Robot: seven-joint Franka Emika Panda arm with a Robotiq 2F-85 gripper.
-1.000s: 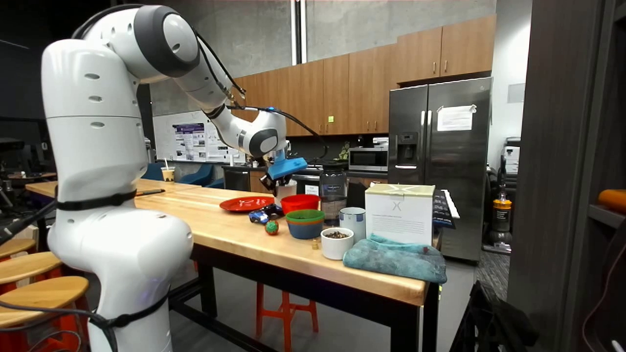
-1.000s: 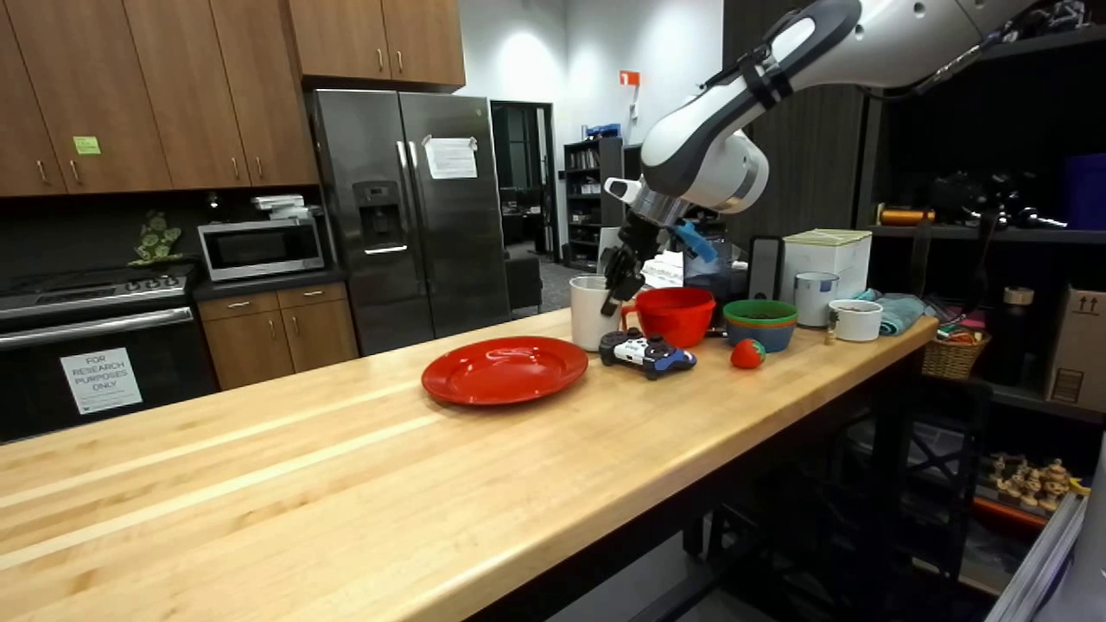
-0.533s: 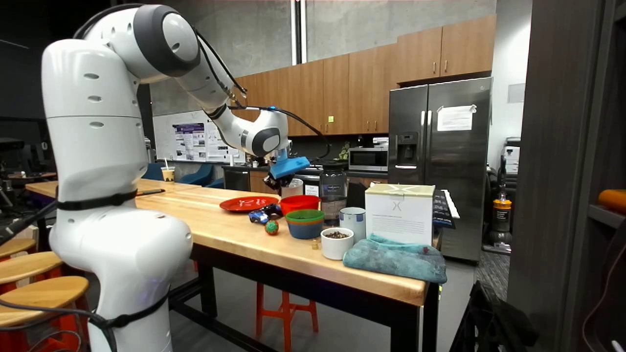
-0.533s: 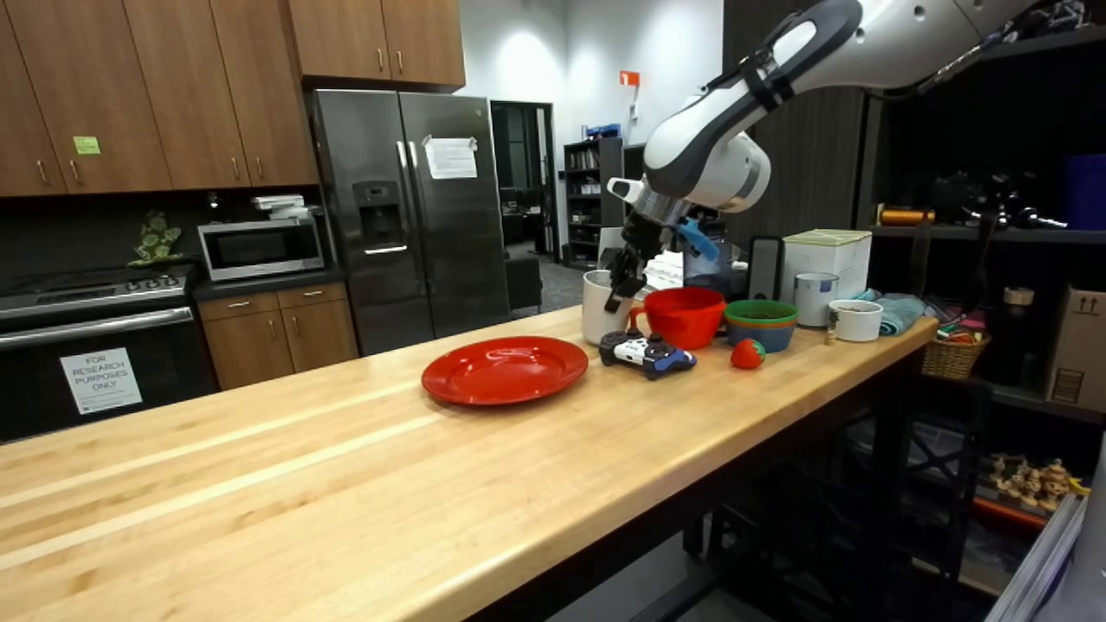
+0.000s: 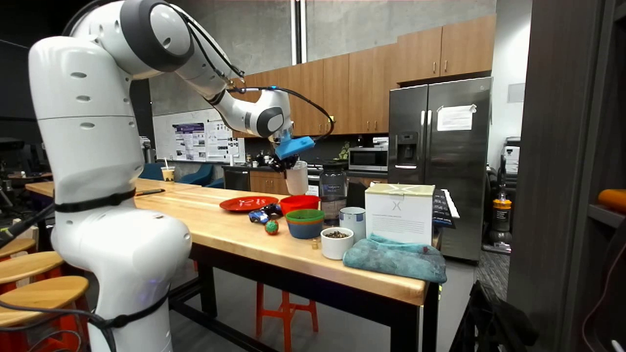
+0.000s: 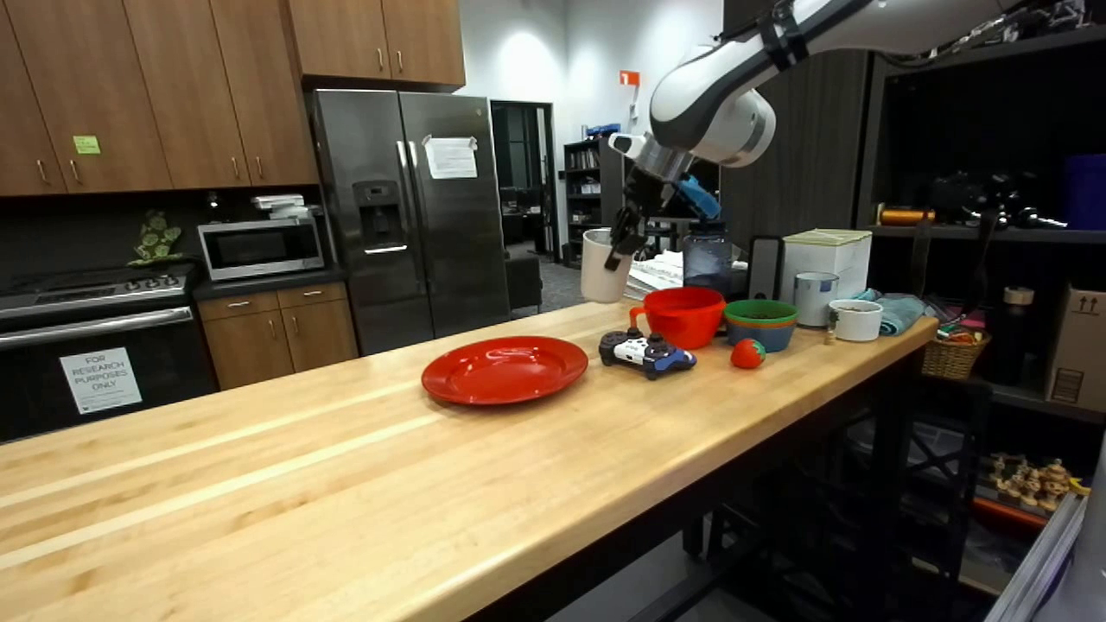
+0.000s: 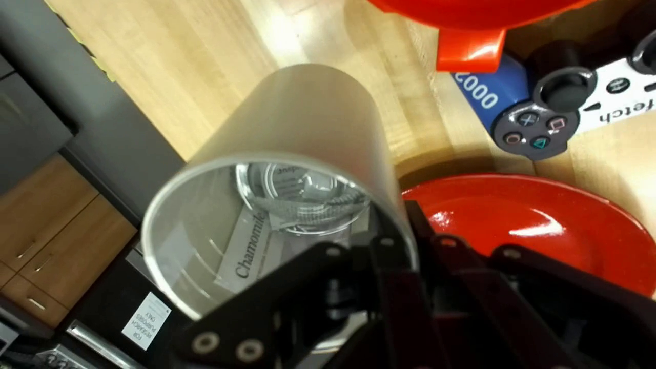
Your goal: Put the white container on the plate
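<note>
Compared with half a second ago, we see the white container [image 6: 598, 269] higher in both exterior views, now up off the desk [image 6: 302, 484] and tilted a little, while the plate [image 6: 505, 371], the red bowl [image 6: 683, 320] and the game controller [image 6: 646, 354] keep their places. The end effector [image 7: 398, 225] pinches the container's wall at the rim, one finger inside the opening and one against the outer face, so we find the container hanging from it. In the wrist view we look into it and read "Chamomile" on a label [image 7: 247, 246] inside. The plate lies flat on the pale wooden desk, lower than the container and apart from it, with the controller just beside its rim. Further along we make out nested bowls [image 5: 305, 230], a dark-lidded bottle [image 5: 334, 190], a small white bowl [image 5: 336, 248] with dark contents, a white box [image 5: 398, 217] and a teal cloth [image 5: 395, 261]. Around the desk we see a steel fridge [image 6: 415, 225], a microwave [image 6: 262, 249], wooden cabinets [image 6: 86, 104] and round stools [image 5: 44, 297]
</note>
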